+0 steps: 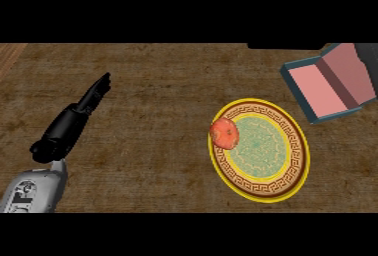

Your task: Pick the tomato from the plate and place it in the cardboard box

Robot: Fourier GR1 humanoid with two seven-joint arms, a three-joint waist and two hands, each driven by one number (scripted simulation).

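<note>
Well right of the straight-fingered, empty left hand (90, 100), the tomato (225, 133) seemingly rests on the plate's (295, 150) rim.

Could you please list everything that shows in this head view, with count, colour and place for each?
tomato: one, red-orange, on the left rim of the plate.
plate: one, yellow rim with a brown patterned band and a pale green middle, right of centre on the counter.
cardboard box: one, open, blue-grey outside and pink inside, at the upper right, partly cut by the view's edge, apart from the plate.
counter: one, brown wood-grain top, filling the view.
left hand: one, black, on a grey forearm, at the view's left, fingers straight and pointing up-right, holding nothing, well away from the plate.
right hand: does not show in this view.
</note>
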